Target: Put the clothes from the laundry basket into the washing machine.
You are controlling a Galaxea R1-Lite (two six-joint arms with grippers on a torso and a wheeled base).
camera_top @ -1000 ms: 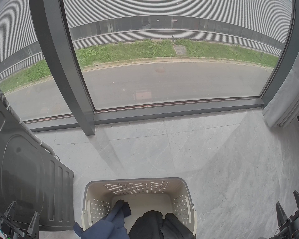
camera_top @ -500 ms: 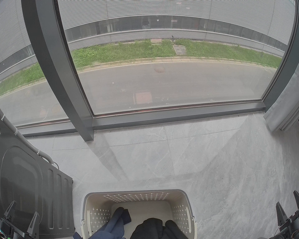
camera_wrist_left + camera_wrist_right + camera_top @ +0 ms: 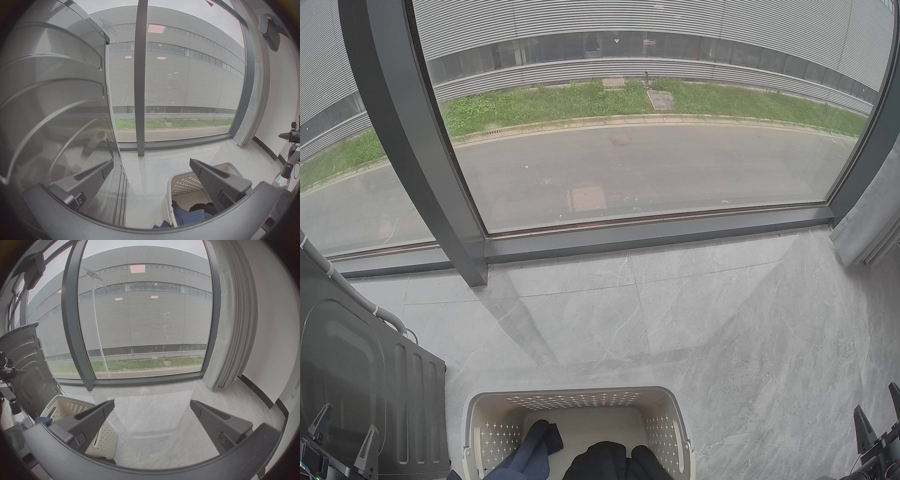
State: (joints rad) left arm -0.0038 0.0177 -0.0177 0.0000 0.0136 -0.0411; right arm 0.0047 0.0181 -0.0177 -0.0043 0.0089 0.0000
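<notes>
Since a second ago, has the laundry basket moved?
No. The camera shifted, sliding the basket and washing machine down the picture; the laundry basket keeps its place beside the washing machine.

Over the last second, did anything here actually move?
Only the robot itself moved, a little forward: the basket and washing machine slid down the picture. The laundry basket, its blue garment and black garment lie as before. The left pincer and right pincer stay open and empty.

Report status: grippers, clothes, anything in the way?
Open, empty: left gripper, right gripper. Blue and black clothes in laundry basket. Beside it, left: washing machine.
</notes>
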